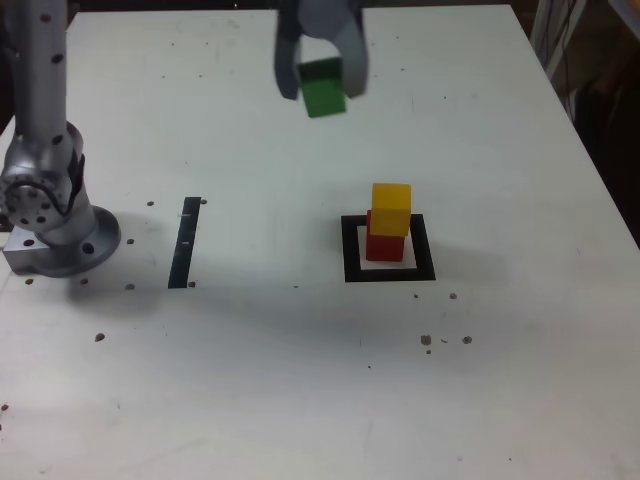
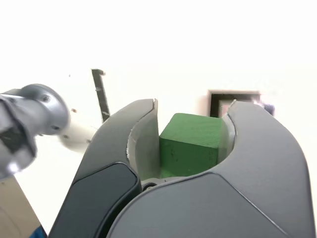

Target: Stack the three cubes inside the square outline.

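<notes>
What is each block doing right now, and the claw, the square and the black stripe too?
green cube: held up in the air, clamped between the jaws
gripper: shut on the green cube
yellow cube: sitting on top of the red cube
red cube: resting inside the square outline
square outline: flat on the table, holding the two-cube stack
black strip: flat, nothing on it

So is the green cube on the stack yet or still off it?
Off it. The green cube is clamped in the gripper, up above the table, away from the yellow cube.
</notes>
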`<act>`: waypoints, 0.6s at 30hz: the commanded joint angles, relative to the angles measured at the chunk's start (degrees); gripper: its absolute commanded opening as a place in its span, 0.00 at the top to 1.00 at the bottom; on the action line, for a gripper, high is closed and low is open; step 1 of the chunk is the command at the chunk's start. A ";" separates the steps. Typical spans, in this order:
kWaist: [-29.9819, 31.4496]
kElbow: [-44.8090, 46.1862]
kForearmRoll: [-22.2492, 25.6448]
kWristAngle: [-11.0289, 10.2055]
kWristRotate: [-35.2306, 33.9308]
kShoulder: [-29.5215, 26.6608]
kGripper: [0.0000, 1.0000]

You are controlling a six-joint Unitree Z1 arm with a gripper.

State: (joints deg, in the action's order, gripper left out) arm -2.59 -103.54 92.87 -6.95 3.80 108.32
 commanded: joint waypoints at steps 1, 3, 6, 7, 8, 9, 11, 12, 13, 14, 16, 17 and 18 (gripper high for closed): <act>3.42 -1.48 0.89 1.16 -0.83 1.76 0.78; 4.58 -2.88 0.90 2.15 -1.29 3.38 0.78; 5.96 -4.96 0.91 2.96 -1.58 5.22 0.81; 6.43 -5.77 0.90 2.82 -1.69 5.61 0.82; 6.90 -6.59 0.90 2.55 -1.79 5.94 0.84; 7.35 -7.33 0.90 2.25 -1.94 6.21 0.85; 8.07 -8.51 0.90 1.65 -2.32 6.72 0.85; 8.34 -8.95 0.89 1.40 -2.51 7.06 0.85; 8.53 -9.27 0.89 1.24 -2.69 7.47 0.85; 8.64 -9.49 0.89 1.17 -2.90 7.92 0.85; 8.74 -9.89 0.88 1.12 -3.27 8.98 0.85; 8.77 -10.15 0.88 1.10 -3.43 9.72 0.85; 8.79 -10.32 0.88 1.08 -3.54 10.24 0.85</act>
State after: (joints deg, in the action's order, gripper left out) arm 6.18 -113.62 92.94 -5.78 0.40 117.94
